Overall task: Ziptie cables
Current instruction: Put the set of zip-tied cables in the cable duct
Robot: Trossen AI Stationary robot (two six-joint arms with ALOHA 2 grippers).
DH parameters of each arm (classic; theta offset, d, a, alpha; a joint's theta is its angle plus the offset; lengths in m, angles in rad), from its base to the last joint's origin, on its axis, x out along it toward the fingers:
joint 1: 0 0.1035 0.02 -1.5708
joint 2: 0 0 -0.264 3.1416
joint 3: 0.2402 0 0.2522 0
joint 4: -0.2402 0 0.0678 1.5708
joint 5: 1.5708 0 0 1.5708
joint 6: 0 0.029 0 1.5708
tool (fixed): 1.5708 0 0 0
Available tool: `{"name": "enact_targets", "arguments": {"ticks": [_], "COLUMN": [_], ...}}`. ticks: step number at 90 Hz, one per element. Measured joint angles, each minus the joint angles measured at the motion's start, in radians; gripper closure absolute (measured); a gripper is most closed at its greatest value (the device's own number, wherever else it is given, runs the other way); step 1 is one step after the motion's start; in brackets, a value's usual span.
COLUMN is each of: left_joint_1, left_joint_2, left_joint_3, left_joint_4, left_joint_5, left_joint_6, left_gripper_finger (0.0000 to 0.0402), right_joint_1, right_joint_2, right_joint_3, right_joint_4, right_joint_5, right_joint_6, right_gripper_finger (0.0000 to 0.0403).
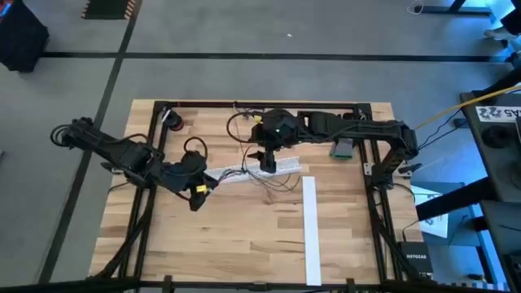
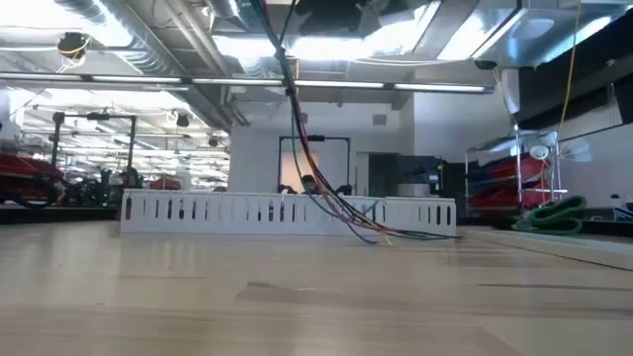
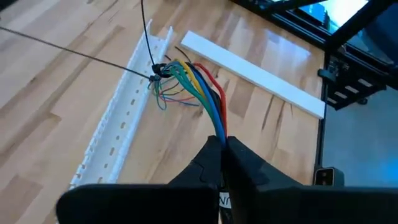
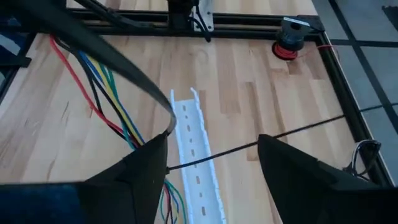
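- L gripper (image 3: pixel 222 152): clamped tight on the cables (image 3: pixel 200 87), pinching the bunch partway along. Jaws show no gap in the L wrist view.
- Cables in the high view: over the table's mid area, at approx 2–3 o'clock from the L gripper, beside the slotted white channel (image 1: pixel 281 165). Loose ends fan out past it toward 4 o'clock.
- Long axis of the bunch: roughly 9-to-3 o'clock, abt parallel w/ the channel. The flat white strip (image 1: pixel 309 232) lies apart at 5 o'clock and runs 12-to-6.
- R gripper (image 4: pixel 213 148): fingers spread wide above the channel. In the high view it hangs at approx 12–1 o'clock of the cable fan, so it's the nearer free claw.
- Thin black strip (image 4: pixel 280 138): crosses the gap btw the R fingers and ends at one fingertip. Can't tell if it's touching that tip or just passing it.
- In the L wrist view, two thin black lines meet at a dark knot on the bunch near the channel. Prob the ziptie spot, but too small to be sure.
- Key relation, my read: the bunch is held only from the 9 o'clock side, so the R claw must work across its axis, i.e. along 12-to-6, at the knot.
- Risk: wires are floppy, and free ends could snag in the channel slots.
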Motion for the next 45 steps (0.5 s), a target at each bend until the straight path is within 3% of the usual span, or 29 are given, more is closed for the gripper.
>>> {"name": "enact_targets", "arguments": {"ticks": [45], "left_joint_1": [0.015], "left_joint_2": [0.000], "left_joint_3": [0.000], "left_joint_4": [0.009], "left_joint_5": [-0.018], "left_joint_6": [0.021], "left_gripper_finger": [0.0401], "right_joint_1": [0.000], "right_joint_2": [0.002], "right_joint_3": [0.000], "right_joint_4": [0.000], "right_joint_5": [0.000], "right_joint_6": [-0.027], "right_gripper_finger": [0.0159]}}
